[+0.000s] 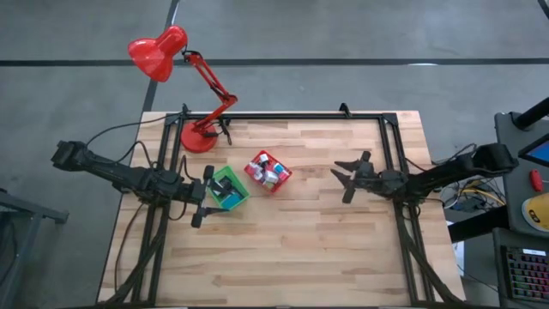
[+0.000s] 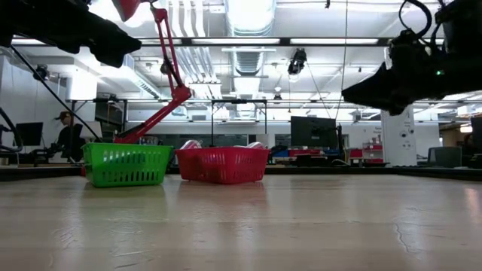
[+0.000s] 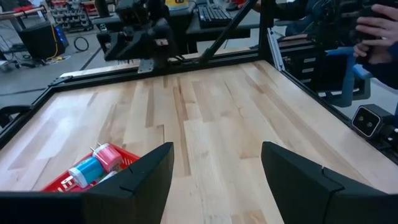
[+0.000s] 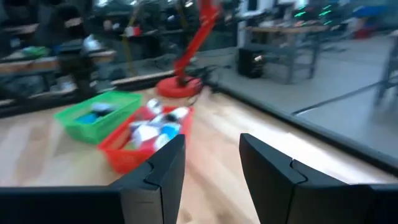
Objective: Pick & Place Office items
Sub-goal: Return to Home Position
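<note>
Two small bins stand side by side on the wooden table: a green bin (image 1: 230, 187) and a red bin (image 1: 268, 171), each with several small office items inside. Some of those items (image 4: 155, 127) are white and blue. My left gripper (image 1: 202, 197) hovers open just left of the green bin, above the table. My right gripper (image 1: 345, 178) hovers open to the right of the red bin, pointing toward it, with nothing between its fingers (image 4: 155, 171). In the left wrist view the red bin (image 3: 81, 177) shows beside my left gripper's own open fingers (image 3: 292, 174).
A red desk lamp (image 1: 184, 86) stands with its base (image 1: 197, 137) at the table's far left corner. Black frame rails (image 1: 390, 154) run along the left, right and far edges. Bare wood (image 1: 292, 249) fills the near half. A person's hand (image 3: 379, 25) shows beyond the table.
</note>
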Controlling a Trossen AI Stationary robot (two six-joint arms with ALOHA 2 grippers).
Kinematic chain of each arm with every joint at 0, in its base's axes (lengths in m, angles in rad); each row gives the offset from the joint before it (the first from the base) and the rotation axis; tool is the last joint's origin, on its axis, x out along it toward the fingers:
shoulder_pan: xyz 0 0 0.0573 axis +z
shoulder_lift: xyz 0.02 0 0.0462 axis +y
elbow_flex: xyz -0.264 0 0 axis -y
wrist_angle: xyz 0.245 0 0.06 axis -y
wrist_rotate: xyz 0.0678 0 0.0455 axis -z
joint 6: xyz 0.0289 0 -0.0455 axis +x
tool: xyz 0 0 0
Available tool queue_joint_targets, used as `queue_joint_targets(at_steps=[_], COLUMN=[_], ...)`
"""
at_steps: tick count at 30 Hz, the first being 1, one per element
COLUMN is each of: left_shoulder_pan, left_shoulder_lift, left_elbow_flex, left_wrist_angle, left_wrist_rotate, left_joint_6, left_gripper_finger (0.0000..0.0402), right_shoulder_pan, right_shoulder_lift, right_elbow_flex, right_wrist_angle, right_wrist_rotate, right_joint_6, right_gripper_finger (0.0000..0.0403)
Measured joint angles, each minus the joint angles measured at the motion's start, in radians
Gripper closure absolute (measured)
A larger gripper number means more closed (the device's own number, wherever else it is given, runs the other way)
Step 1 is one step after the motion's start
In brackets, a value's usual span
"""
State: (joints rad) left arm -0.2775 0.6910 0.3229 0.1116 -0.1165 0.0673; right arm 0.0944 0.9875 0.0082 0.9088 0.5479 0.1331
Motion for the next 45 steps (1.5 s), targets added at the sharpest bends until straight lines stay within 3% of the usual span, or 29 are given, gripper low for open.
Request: queue_joint_targets(at_steps=[5,12,17,25,28,35,39,45], left_shoulder_pan=[0.000,0.000,0.000,0.000,0.000,0.000,0.000,0.000], left_shoulder_lift=[0.000,0.000,0.001,0.001,0.001,0.001,0.001,0.001], left_elbow_flex=[0.000,0.000,0.000,0.000,0.000,0.000,0.000,0.000], left_wrist_angle=[-0.001,-0.001,-0.001,-0.001,-0.001,-0.001,-0.001,-0.001], left_wrist_rotate=[0.000,0.000,0.000,0.000,0.000,0.000,0.000,0.000], left_joint_6=[0.000,0.000,0.000,0.000,0.000,0.000,0.000,0.000], left_gripper_finger=[0.0152,0.0152,0.0152,0.0152,0.0152,0.0152,0.0152,0.0152], right_shoulder_pan=[0.112,0.388,0.571,0.827,0.825,0.714,0.619,0.400], right_shoulder_lift=[-0.116,-0.303,-0.377,-0.466,-0.522,-0.686,-0.774,-0.932], right_elbow_flex=[0.000,0.000,0.000,0.000,0.000,0.001,0.002,0.002], right_wrist_angle=[-0.100,-0.288,-0.328,-0.328,-0.326,-0.334,-0.441,-0.651], right_wrist_rotate=[0.184,0.479,0.662,0.817,0.748,0.353,0.262,-0.011], right_joint_6=[-0.063,-0.131,-0.137,-0.313,-0.351,-0.532,-0.468,-0.356], right_gripper_finger=[0.0254,0.0254,0.0254,0.0252,0.0252,0.0252,0.0252,0.0252])
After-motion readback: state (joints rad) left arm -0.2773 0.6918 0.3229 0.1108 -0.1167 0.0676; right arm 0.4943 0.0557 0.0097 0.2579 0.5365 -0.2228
